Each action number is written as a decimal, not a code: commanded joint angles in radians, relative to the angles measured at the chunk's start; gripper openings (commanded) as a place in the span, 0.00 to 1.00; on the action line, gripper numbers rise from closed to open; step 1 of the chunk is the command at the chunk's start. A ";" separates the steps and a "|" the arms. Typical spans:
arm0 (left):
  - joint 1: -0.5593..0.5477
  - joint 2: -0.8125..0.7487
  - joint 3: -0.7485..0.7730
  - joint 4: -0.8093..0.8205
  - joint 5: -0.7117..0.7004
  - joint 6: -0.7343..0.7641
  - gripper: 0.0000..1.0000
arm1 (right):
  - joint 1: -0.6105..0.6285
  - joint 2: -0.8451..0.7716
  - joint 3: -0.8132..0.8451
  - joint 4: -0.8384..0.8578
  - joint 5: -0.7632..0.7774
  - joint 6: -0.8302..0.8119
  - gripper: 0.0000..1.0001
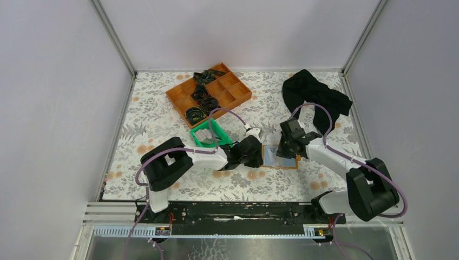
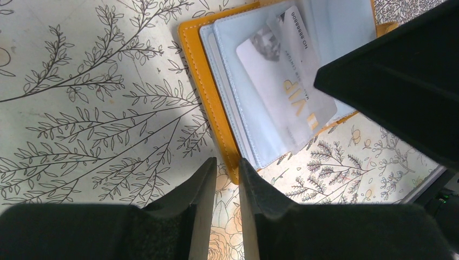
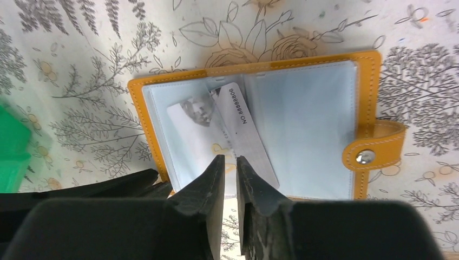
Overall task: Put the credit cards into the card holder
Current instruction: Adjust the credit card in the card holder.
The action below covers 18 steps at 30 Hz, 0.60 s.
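Observation:
The card holder (image 1: 272, 156) (image 3: 303, 119) lies open on the floral table, orange outside, pale blue sleeves up, snap tab (image 3: 373, 149) to one side. One whitish credit card (image 3: 241, 130) (image 2: 287, 81) marked VIP lies tilted on it, part of it under a clear sleeve. My right gripper (image 3: 227, 160) (image 1: 282, 153) hovers over the card's near end, jaws a narrow gap apart with nothing between them. My left gripper (image 2: 227, 161) (image 1: 258, 151) has its tips closed onto the corner of the holder's orange edge (image 2: 208, 103).
A green bin (image 1: 208, 134) with pale flat pieces stands just left of the left gripper. Behind it is an orange compartment tray (image 1: 208, 92) holding dark coiled items. A black cloth (image 1: 314, 97) lies at the back right. Walls enclose three sides of the table.

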 commanded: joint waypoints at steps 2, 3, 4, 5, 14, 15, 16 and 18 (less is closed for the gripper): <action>-0.033 0.090 -0.072 -0.253 0.055 0.025 0.30 | -0.042 -0.073 0.011 -0.026 0.054 -0.018 0.22; -0.033 0.085 -0.071 -0.255 0.053 0.025 0.30 | -0.051 -0.076 0.004 -0.026 0.055 -0.023 0.22; -0.033 0.083 -0.070 -0.257 0.050 0.027 0.30 | -0.057 -0.077 -0.003 -0.025 0.052 -0.026 0.22; -0.033 0.082 -0.067 -0.259 0.049 0.029 0.30 | -0.063 -0.077 -0.010 -0.022 0.052 -0.026 0.22; -0.033 0.088 -0.063 -0.278 0.051 0.035 0.30 | -0.115 -0.046 -0.077 0.042 -0.009 -0.021 0.24; -0.033 0.088 -0.065 -0.280 0.051 0.035 0.30 | -0.121 -0.046 -0.085 0.053 -0.017 -0.018 0.25; -0.033 0.089 -0.067 -0.281 0.051 0.035 0.30 | -0.131 -0.045 -0.095 0.063 -0.030 -0.016 0.26; -0.033 0.088 -0.072 -0.281 0.051 0.035 0.30 | -0.150 -0.042 -0.114 0.087 -0.066 -0.016 0.29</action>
